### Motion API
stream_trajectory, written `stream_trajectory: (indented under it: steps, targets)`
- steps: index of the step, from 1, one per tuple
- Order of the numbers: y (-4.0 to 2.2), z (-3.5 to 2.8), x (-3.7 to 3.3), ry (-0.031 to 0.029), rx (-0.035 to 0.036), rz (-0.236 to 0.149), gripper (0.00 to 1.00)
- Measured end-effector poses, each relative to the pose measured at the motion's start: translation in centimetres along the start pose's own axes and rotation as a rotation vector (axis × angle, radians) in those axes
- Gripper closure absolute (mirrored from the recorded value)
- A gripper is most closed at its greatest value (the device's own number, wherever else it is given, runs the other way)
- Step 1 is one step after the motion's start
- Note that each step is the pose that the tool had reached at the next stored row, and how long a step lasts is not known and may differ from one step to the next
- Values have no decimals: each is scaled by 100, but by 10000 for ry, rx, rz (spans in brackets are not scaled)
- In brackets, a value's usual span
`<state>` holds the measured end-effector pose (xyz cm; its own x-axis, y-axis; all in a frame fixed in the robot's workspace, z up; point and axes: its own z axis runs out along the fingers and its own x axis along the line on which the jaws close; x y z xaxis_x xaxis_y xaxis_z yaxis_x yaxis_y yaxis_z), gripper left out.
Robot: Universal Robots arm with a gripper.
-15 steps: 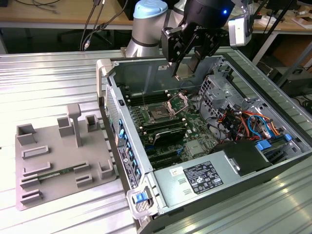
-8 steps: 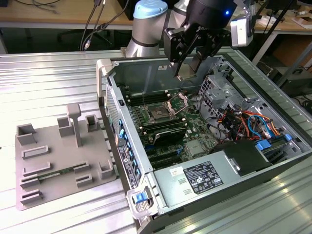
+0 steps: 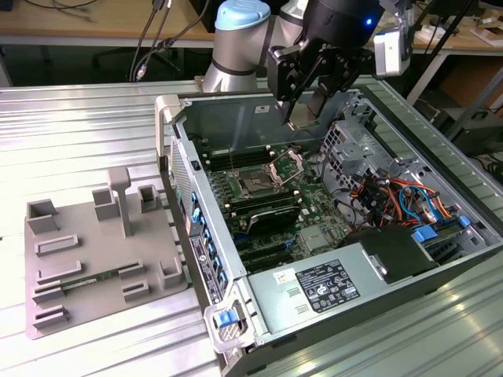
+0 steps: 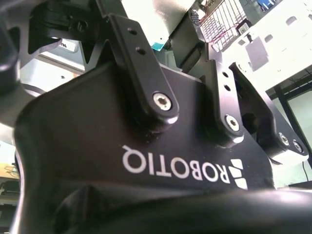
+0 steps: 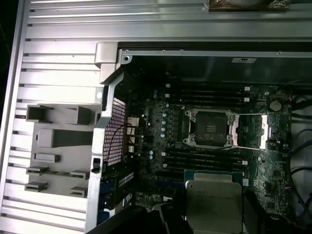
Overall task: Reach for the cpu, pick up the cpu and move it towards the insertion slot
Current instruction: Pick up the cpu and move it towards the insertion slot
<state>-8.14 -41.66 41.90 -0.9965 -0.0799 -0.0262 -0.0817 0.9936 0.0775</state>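
Hovering above the open computer case [image 3: 377, 196], the hand [image 3: 302, 110] pinches 1 cpu [image 5: 213, 199], a square chip with no long axis, silvery top flat to the first wrist view. It hangs near 1 insertion slot [image 5: 210, 127], whose frame is flipped open, mid-board.

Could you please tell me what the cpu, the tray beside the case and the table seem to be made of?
The cpu has a silvery top with a dull sheen, probably metal. The tray is uniform matt grey with blocky moulded shapes, likely plastic. The table looks like ribbed aluminium, pale and reflective along its grooves.
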Motion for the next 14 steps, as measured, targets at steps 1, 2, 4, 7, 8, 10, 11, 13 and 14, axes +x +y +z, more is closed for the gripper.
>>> stream_trajectory:
  steps: [1, 2, 4, 7, 8, 10, 11, 13, 14]
  targets:
    - [-1, 2, -7, 0, 1, 0, 45]
    - [-1, 5, -14, 0, 0, 0, 45]
    - [-3, 8, -26, 0, 0, 0, 45]
    - [-4, 12, -40, -1, 0, 0, 45]
    - [-5, 14, -46, 0, 0, 0, 45]
    - [-6, 16, -56, 0, 1, 0, 45]
    - [-6, 17, -60, 0, 0, 0, 45]
    - [-7, 20, -70, 0, 0, 0, 45]
    - [-8, 22, -76, 0, 0, 0, 45]
